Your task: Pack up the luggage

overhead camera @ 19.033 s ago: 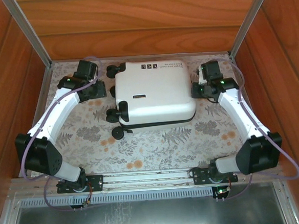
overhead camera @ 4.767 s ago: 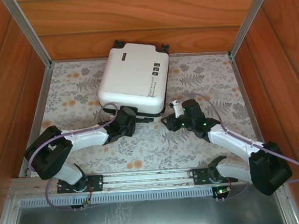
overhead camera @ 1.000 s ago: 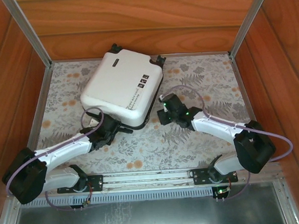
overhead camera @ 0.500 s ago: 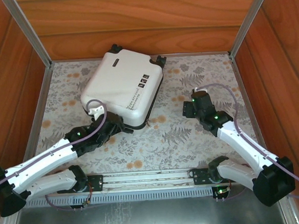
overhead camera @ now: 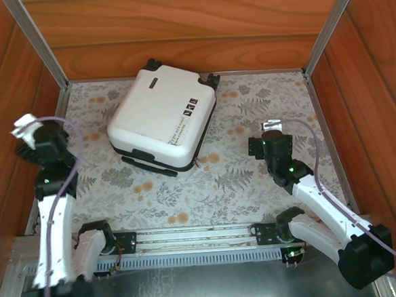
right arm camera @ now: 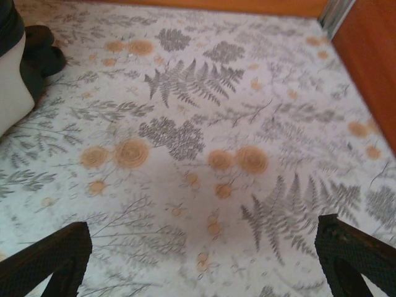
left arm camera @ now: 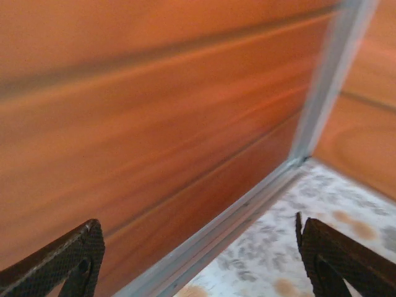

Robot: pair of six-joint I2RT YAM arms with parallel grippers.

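The luggage, a glossy white hard-shell suitcase, lies closed and flat on the floral mat, turned at an angle, with its black wheels toward the back wall. Its white edge and one black wheel show at the left of the right wrist view. My left gripper hangs open by the left wall, well left of the luggage, facing the wood panel; its fingers hold nothing. My right gripper is open over bare mat to the right of the luggage, with nothing between its fingers.
Wooden walls close in the mat on the left, back and right. An aluminium rail runs along the foot of the left wall. Open floral mat lies between the luggage and the arm bases.
My left arm has swung from the luggage's near edge out to the left wall, its jaws widening. My right gripper has drawn back to the right and opened wider. The luggage has stayed put.
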